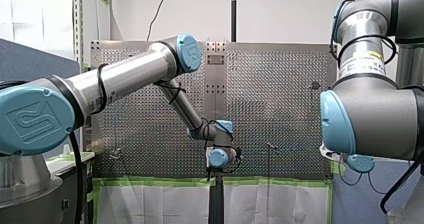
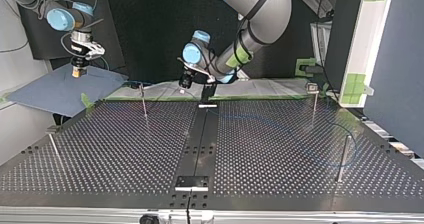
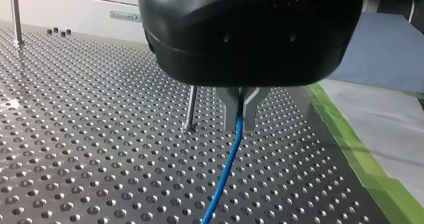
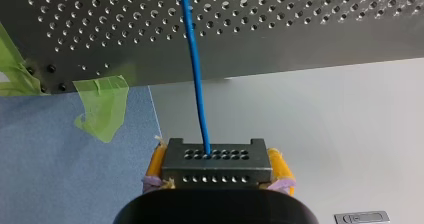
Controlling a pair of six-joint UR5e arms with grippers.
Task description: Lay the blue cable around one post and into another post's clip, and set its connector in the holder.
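Currently the metal fingers (image 3: 229,109) of my left gripper (image 3: 240,115) are closed on the blue cable (image 3: 226,169). The cable leaves the fingertips and runs down onto the table (image 3: 100,149), then out toward the wrist camera. A thin upright post (image 3: 190,106) stands just beside the fingers and does not touch them. Green tape (image 3: 360,149) lines the table edge on the other side of the fingers. In the top view this gripper sits low over the middle of the table's far edge.

My right gripper (image 4: 217,156) clamps the dark connector (image 4: 217,171) between its yellow pads (image 4: 156,161), one pad on each side of the block. The blue cable exits the connector's perforated face and runs straight ahead to the table edge. The connector is off the table, beyond the far corner at the top view's left. It hangs over the blue mat (image 4: 60,174) and a pale surface beside it.

Further posts stand on the table in the top view, near the side edges and the far edge. A faint blue line curves across the half at that view's right. I cannot tell whether it passes around any post.
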